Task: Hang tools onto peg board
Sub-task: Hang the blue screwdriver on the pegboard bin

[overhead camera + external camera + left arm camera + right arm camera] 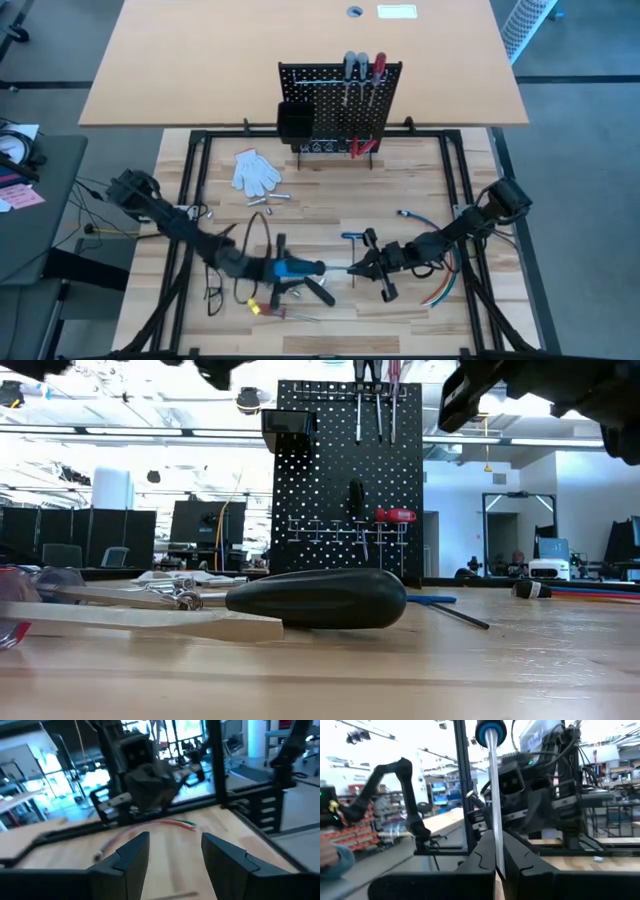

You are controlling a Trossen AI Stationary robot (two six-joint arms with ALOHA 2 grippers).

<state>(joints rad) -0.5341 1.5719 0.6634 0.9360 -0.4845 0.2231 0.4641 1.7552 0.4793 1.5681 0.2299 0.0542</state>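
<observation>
A blue-handled screwdriver (297, 268) hangs over the near middle of the table, its silver shaft in my shut right gripper (356, 268) and its handle (490, 732) toward the table's left. My left gripper (268, 268) stands open at the handle; nothing shows between its fingers (135, 852). The peg board (340, 105) stands upright at the table's far edge with a black bin (293, 122). A grey-handled screwdriver (352, 68) and a red-handled one (378, 68) hang on it, and red-handled pliers (362, 148) hang near its foot. My right gripper pinches the screwdriver's bare shaft (495, 827) between its two fingers, toward the tip end. The fingers come roughly level from the table's right and lie along the shaft. The screwdriver sticks out past the fingertips, handle away from them, clear of the table.
On the table lie a white glove (255, 172), silver bits (268, 198), a blue T-handle key (352, 238), a black-handled tool (315, 598) near the front edge, and coloured cables (440, 285) at the right. The black frame rails (185, 200) border both sides.
</observation>
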